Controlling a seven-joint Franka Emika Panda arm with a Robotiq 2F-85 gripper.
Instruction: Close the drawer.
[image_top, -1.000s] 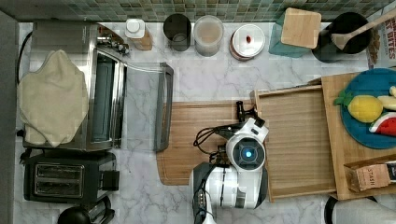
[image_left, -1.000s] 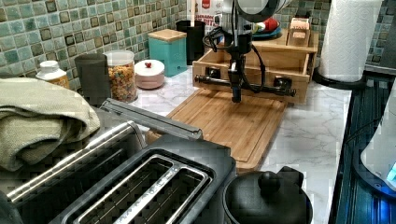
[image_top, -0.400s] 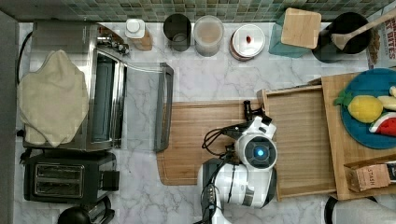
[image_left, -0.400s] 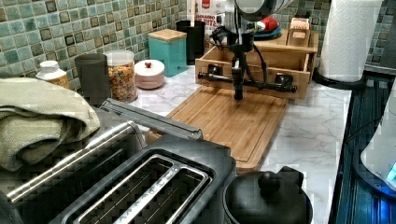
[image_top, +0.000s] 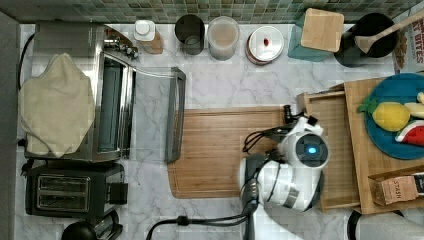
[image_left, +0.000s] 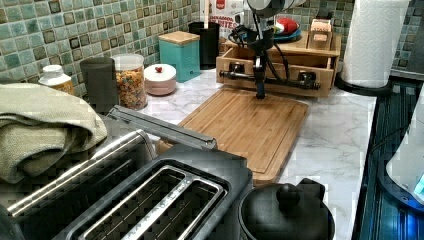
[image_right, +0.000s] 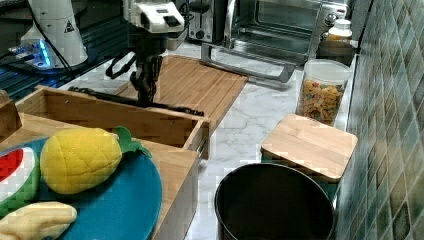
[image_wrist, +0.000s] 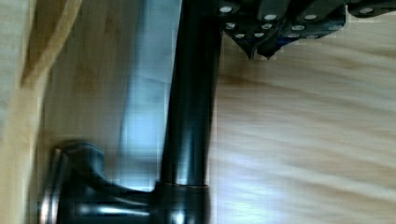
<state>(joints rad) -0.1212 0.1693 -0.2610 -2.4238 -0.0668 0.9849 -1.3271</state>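
The pincer (image_left: 260, 92) hangs point-down against the black handle bar (image_left: 280, 81) of the drawer (image_top: 339, 150); its fingertips meet in the wrist view, narrow, beside the bar. The drawer sticks partly out from under the wooden top, over the cutting board (image_top: 225, 150). The right view shows its hollow bare; a blue plate (image_right: 125, 205) carries a toy pineapple (image_right: 80, 160)

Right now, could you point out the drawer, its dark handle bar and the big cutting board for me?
drawer (image_top: 334, 150), top view, on its bare striped bottom.
handle bar (image_left: 285, 82), left view, on the black bar across the drawer's front.
cutting board (image_top: 220, 150), top view, on the middle of its flat wooden face.
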